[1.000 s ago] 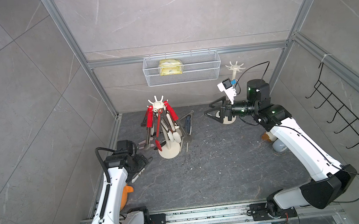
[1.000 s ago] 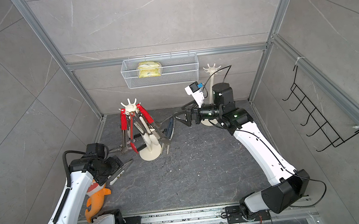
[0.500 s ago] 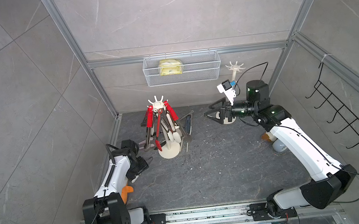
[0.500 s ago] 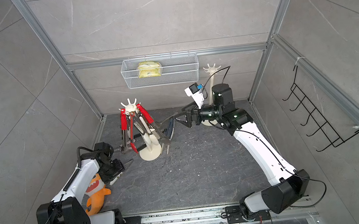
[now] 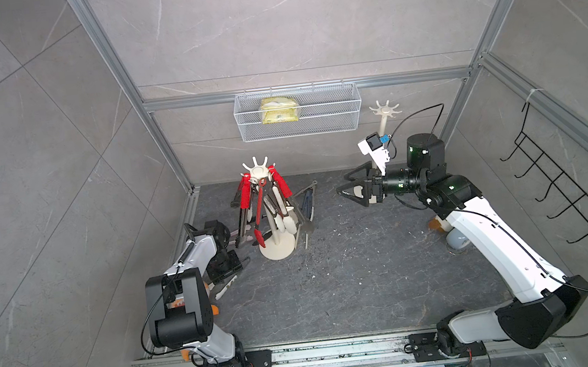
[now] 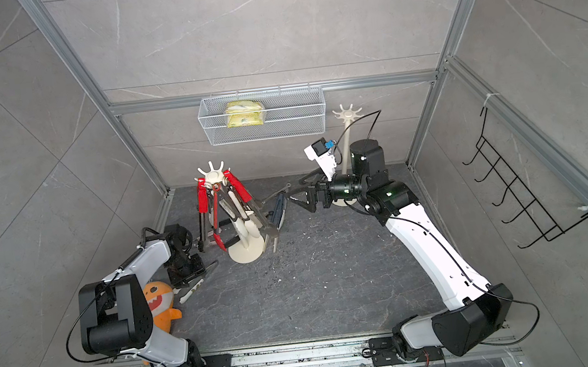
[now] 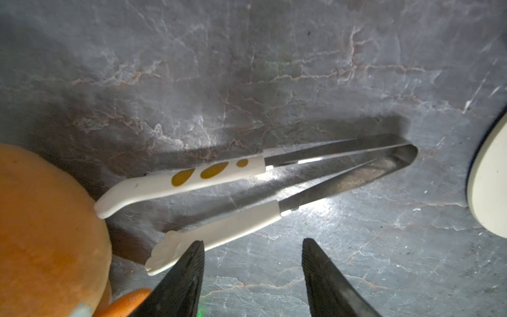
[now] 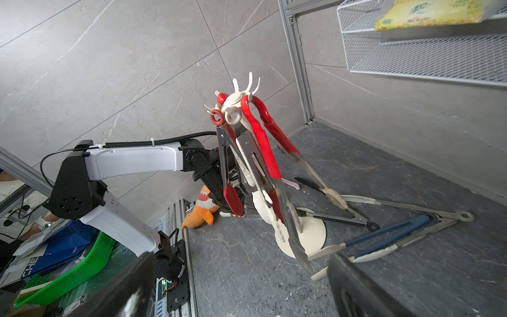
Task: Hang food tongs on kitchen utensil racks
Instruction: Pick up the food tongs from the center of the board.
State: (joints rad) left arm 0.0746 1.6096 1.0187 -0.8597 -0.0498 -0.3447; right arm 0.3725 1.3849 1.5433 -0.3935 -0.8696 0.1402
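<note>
**Operator:** What do the top views give me?

**Spotter:** In both top views your left gripper points down at the tabletop near its left edge. It sits over the cream-tipped tongs, which lie flat there beside an orange plush toy. The cream utensil rack stands just beyond them, with red-handled tongs and others hanging from its hooks. Your right gripper hangs in the air toward the back edge, spread wide and empty, aimed at that rack.

**Operator:** And the left wrist?

**Spotter:** Your left fingers stand apart with bare tabletop between them, and they hold nothing. One fingertip overlaps the cream tip of the nearer tong arm, but I cannot tell whether it touches. The tongs lie spread in a V, with the joined end toward the pale base of the utensil rack.

**Operator:** Right wrist?

**Spotter:** Your right fingers frame the view, wide apart, with nothing between them. Ahead, the rack carries several tongs by their rings. Blue-handled tongs and black-tipped tongs lie on the tabletop by its base.
</note>
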